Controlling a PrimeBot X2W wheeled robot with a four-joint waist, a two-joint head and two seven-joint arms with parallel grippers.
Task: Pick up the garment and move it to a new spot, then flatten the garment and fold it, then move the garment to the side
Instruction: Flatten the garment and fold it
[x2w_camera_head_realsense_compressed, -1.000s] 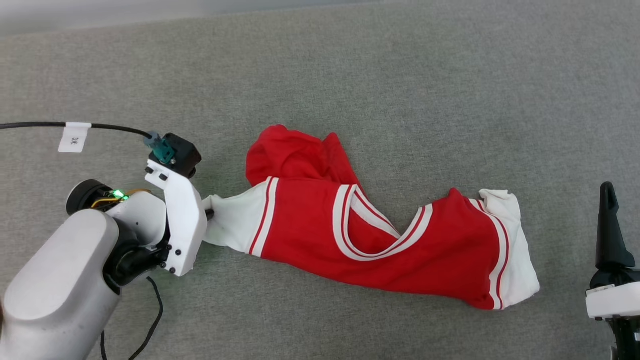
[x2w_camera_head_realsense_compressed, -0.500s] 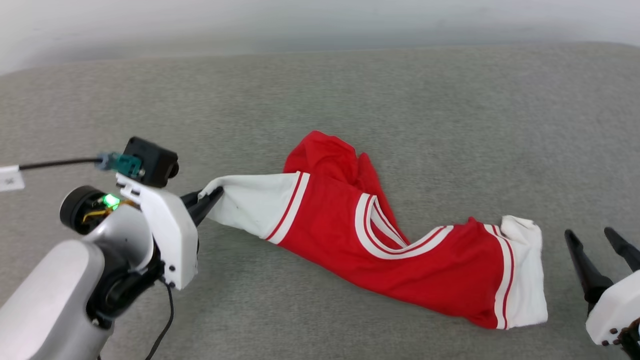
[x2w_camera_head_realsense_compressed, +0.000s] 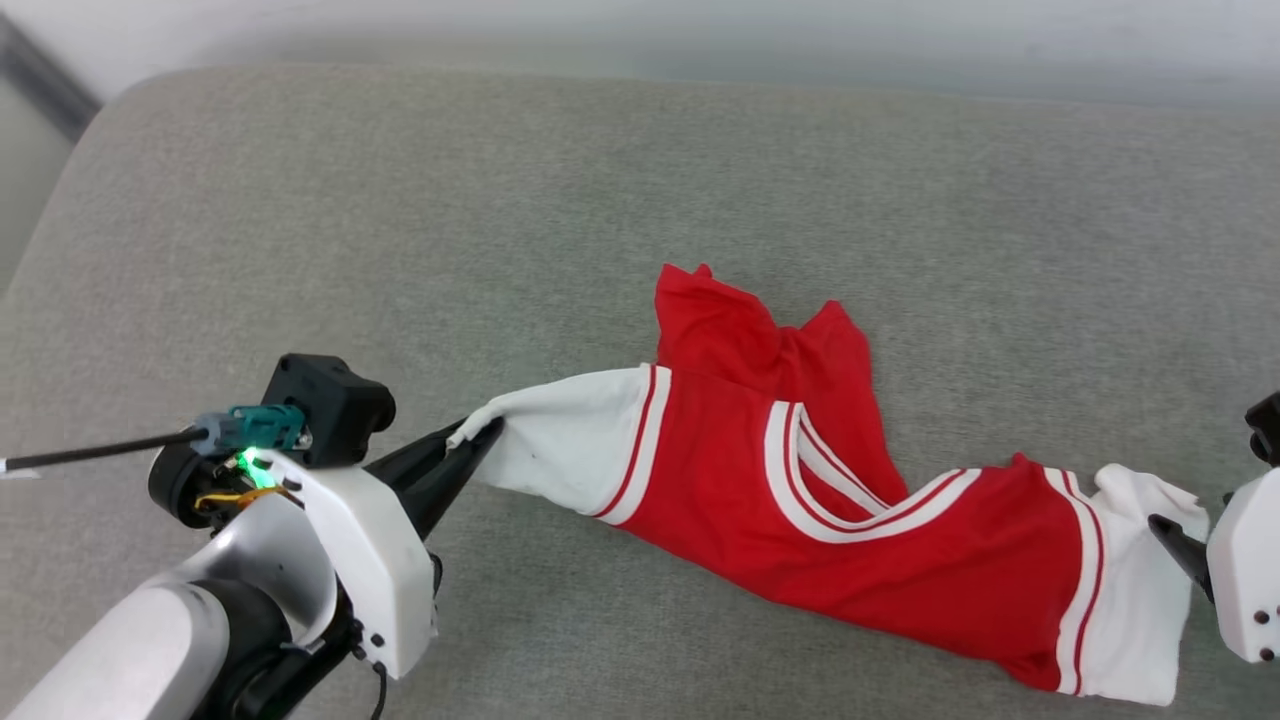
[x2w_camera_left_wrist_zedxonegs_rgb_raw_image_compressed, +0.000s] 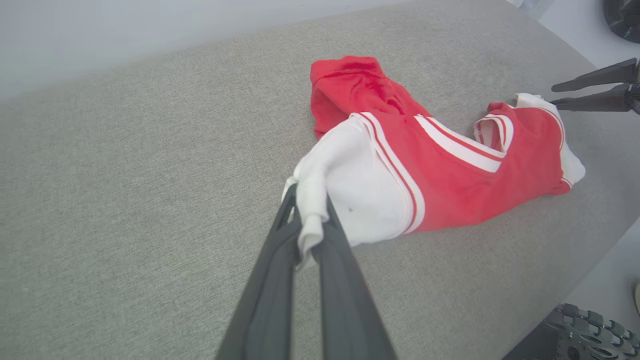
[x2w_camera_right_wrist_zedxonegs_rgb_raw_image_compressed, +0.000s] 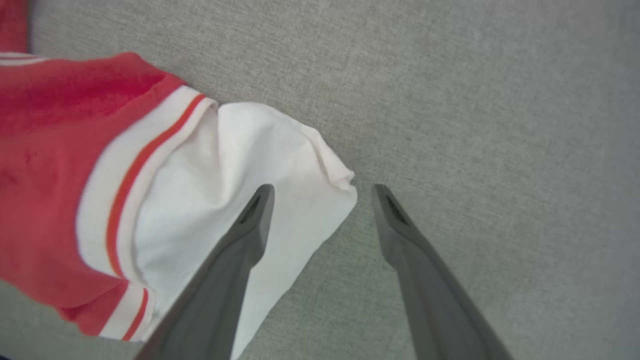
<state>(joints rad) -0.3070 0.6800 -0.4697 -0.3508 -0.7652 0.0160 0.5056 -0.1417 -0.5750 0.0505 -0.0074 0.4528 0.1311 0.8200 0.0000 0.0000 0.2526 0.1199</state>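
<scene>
1. The garment, a soft red jersey with red-and-white striped trim, lies stretched out and crumpled; its long axis runs from the left gripper across to the right gripper
2. Its banded V-neck gapes about midway between the two grippers, and a bunched red fold juts out to the far side of that line
3. The left gripper's dark fingers are pinched together on the tip of one white sleeve, holding it slightly raised
4. The right gripper's tapered fingers stand apart, gripping nothing: one tip is over the other sleeve, the other just beyond its rumpled edge
5. Beneath everything lies a grey, coarse-woven cushion
</scene>
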